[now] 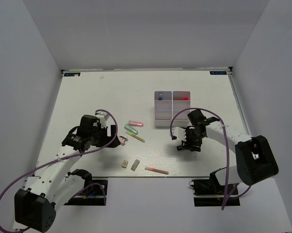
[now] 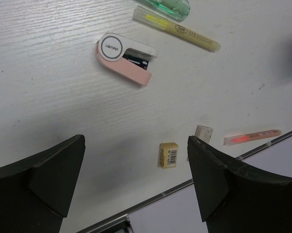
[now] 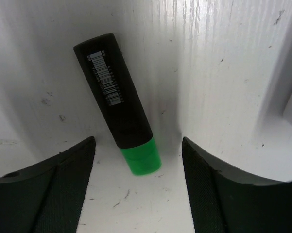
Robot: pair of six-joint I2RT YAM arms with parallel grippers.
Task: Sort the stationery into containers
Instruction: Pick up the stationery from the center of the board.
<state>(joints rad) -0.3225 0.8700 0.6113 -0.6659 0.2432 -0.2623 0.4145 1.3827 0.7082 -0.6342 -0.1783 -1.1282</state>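
The table [image 1: 87, 97] is white-painted board with a fine wood grain and small dark scuffs (clearest in the wrist views), closed in by plain white walls [image 1: 146, 34] on three sides. A metal strip runs along its near edge. The white compartment box [image 1: 171, 109] stands right of centre toward the back, with something blue in its far left cell and something red in its far right cell. The right gripper [image 1: 186, 145] hangs low just in front of the box, its fingers spread wide and holding nothing. Between them a black highlighter [image 3: 117, 102] with a green cap and a barcode lies flat on the table, touching neither finger. The left gripper [image 2: 136, 145] is also wide apart and empty above bare table. Just beyond it lies a small pink-and-white gadget [image 2: 126, 58] with a round logo; I cannot tell whether it is a correction-tape dispenser or a mini stapler. Farther on are a yellow pen [image 2: 177, 30] and a green marker [image 2: 165, 6], side by side, and a pink marker [image 1: 135, 123] lies beyond those. Near the front edge sit a beige eraser [image 2: 168, 154] with a barcode, a grey eraser [image 1: 135, 165] beside it, and a thin pink pen [image 2: 252, 137].
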